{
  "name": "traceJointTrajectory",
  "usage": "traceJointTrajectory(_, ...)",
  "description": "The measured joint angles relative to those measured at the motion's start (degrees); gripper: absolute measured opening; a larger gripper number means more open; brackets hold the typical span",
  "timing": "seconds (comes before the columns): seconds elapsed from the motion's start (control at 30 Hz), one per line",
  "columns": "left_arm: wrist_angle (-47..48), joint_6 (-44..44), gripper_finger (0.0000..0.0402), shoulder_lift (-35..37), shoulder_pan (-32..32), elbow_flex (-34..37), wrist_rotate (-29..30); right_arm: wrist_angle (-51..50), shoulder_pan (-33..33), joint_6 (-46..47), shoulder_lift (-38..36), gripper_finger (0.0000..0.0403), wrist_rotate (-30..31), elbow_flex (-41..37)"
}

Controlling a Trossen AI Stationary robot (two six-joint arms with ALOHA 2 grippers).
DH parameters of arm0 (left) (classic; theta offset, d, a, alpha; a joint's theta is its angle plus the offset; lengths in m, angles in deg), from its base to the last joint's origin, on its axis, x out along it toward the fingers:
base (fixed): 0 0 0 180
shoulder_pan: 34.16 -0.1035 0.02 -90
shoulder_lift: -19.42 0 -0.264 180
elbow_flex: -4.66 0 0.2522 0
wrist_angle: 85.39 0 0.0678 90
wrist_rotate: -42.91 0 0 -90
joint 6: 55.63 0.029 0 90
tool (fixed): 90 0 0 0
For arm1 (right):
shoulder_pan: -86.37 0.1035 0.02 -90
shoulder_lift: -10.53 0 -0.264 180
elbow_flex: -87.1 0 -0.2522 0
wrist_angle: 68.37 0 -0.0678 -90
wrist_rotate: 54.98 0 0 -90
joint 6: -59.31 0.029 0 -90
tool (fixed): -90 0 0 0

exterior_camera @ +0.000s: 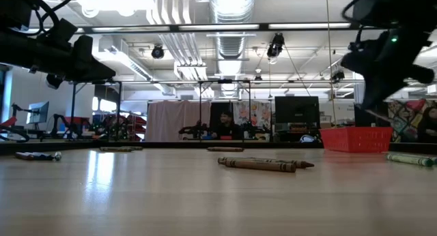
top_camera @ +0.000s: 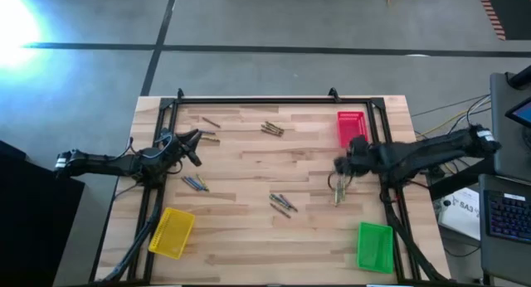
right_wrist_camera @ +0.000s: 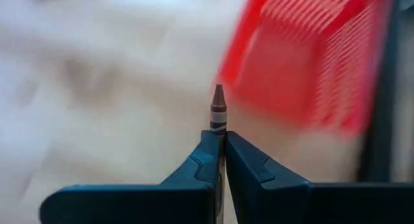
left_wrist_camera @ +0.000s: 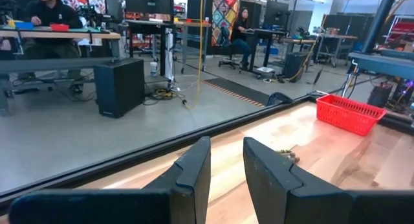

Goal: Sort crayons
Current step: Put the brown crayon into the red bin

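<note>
Crayon [right_wrist_camera: 218,111] pinched between right gripper [right_wrist_camera: 220,149] jaws, tip protruding.

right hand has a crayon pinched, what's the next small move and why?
Probably carry it over the red tray and release. The right hand is shut on a brown crayon, and that tray lies close beside it, so this seems the shortest drop.
</note>
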Motion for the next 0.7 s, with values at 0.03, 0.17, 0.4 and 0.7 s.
traceJointTrajectory(0.03, -0.37, 0.07, 0.0075, -0.17, 0.00, 0.00, 0.01, 0.06, -2.84, -1.33, -0.90, 0.0013, 2.54, 0.00)
traceJointTrajectory(0.17, -1.65, 0.70, 0.0075, -0.98, 0.00, 0.01, -0.01, 2.64, -14.10, -8.92, -2.16, 0.0013, 6.81, 0.00)
traceJointTrajectory(0.4, -1.93, 1.56, 0.0075, -3.22, 0.00, 0.00, -0.03, 13.16, -25.96, -24.44, 1.45, 0.0013, 7.64, 0.00)
traceJointTrajectory(0.7, -2.33, 0.30, 0.0075, -6.27, 0.00, -0.01, -0.03, 13.37, -28.34, -28.00, 5.55, 0.0081, 4.80, 0.05)
